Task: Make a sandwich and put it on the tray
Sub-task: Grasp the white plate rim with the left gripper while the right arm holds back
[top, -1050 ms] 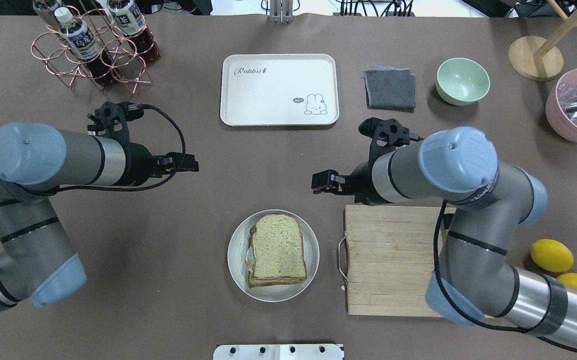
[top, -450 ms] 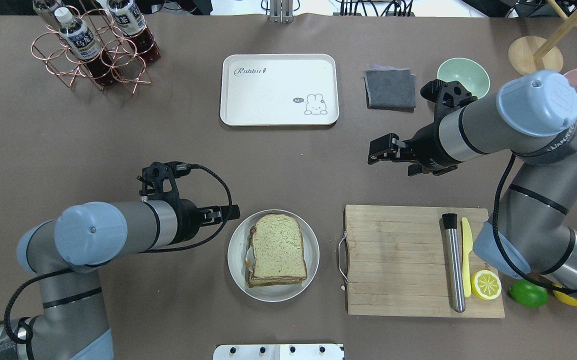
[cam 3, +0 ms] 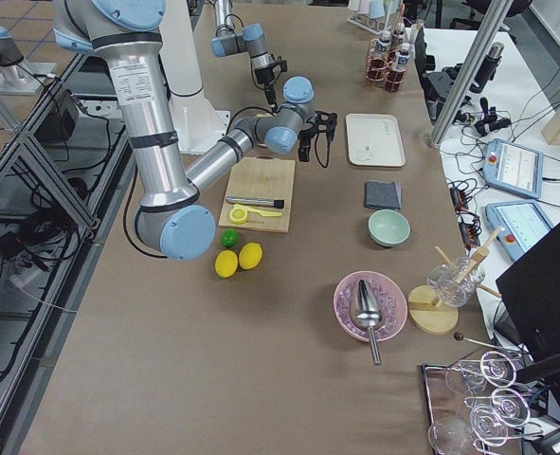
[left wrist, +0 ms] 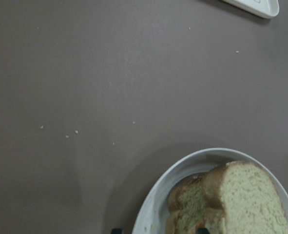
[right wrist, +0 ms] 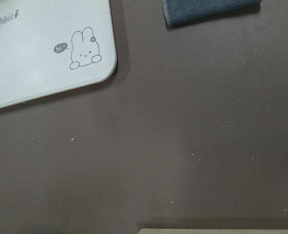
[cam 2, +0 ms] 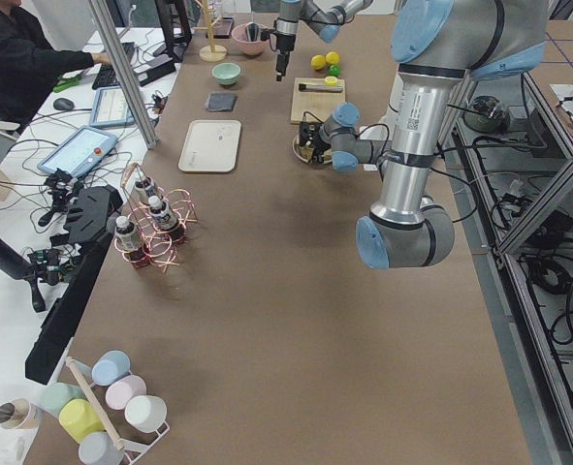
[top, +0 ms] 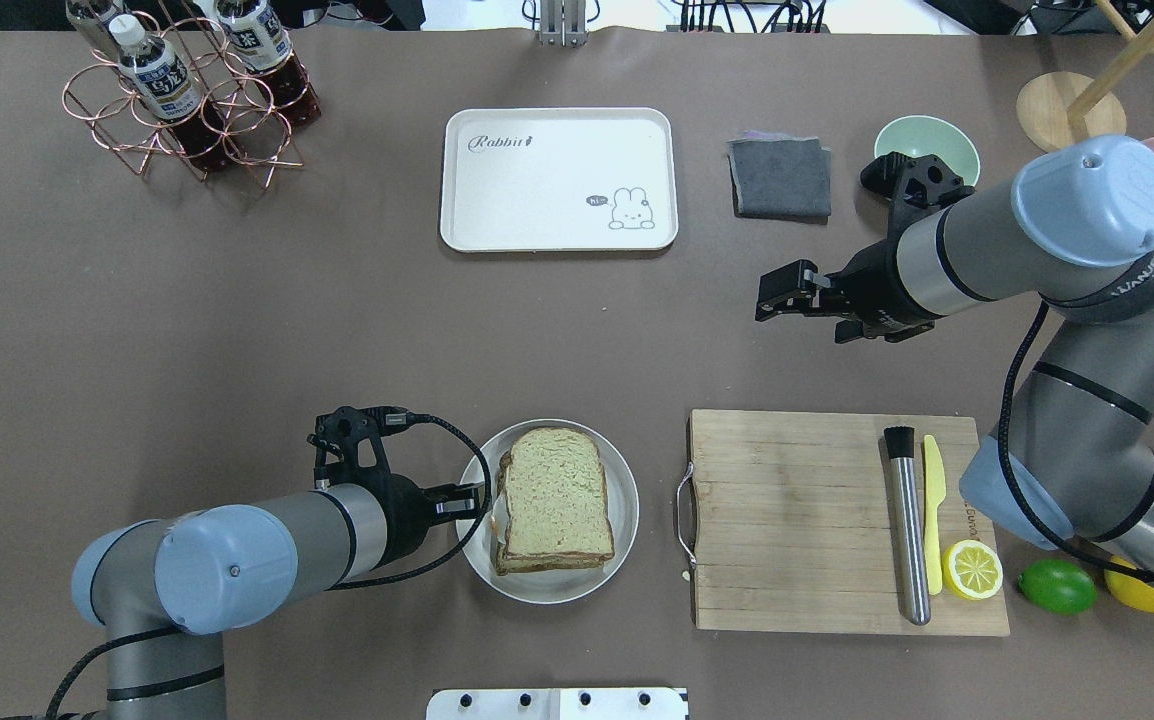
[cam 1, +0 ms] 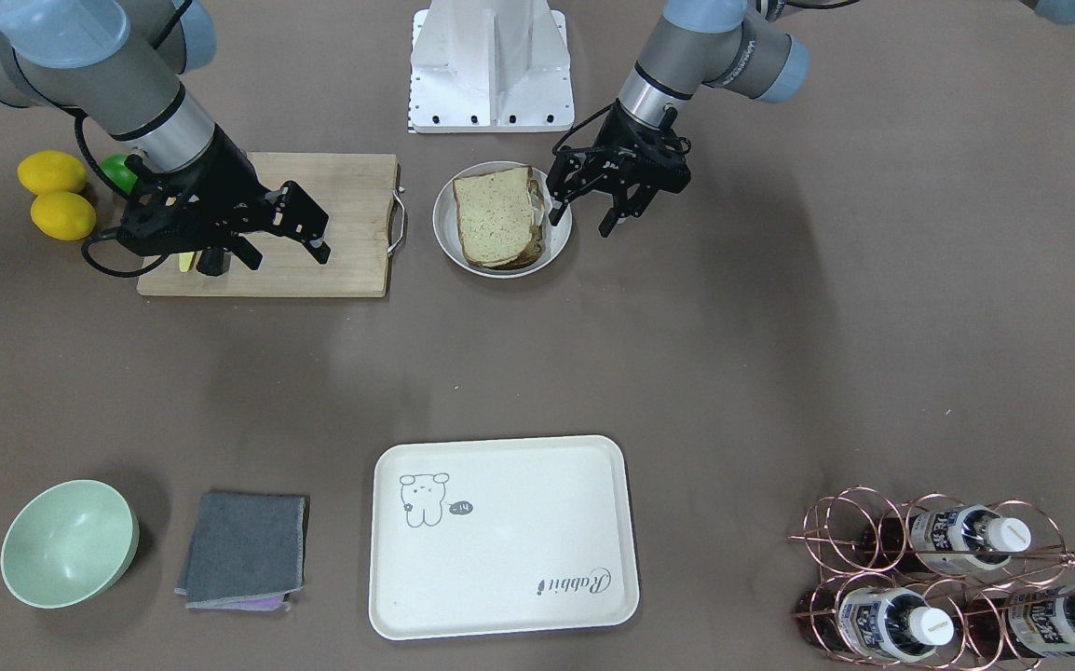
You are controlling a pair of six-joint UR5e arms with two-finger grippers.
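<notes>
Tan sandwich (top: 554, 500) assembled, on plate (top: 547, 592), well apart from tray (top: 557, 180). My left end effector (cam 1: 583, 217), wide, straddles plate rim; right end effector (top: 766, 299), wide, hovers aside. Remaining: transfer to tray.

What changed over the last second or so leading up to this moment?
The left claw moved toward the robot and inward to the left rim of the plate. It is open and holds nothing. The right claw, open and empty, swung rightward and away from the robot, and its arm uncovered the board. The sandwich, plate and tray stayed put.
</notes>
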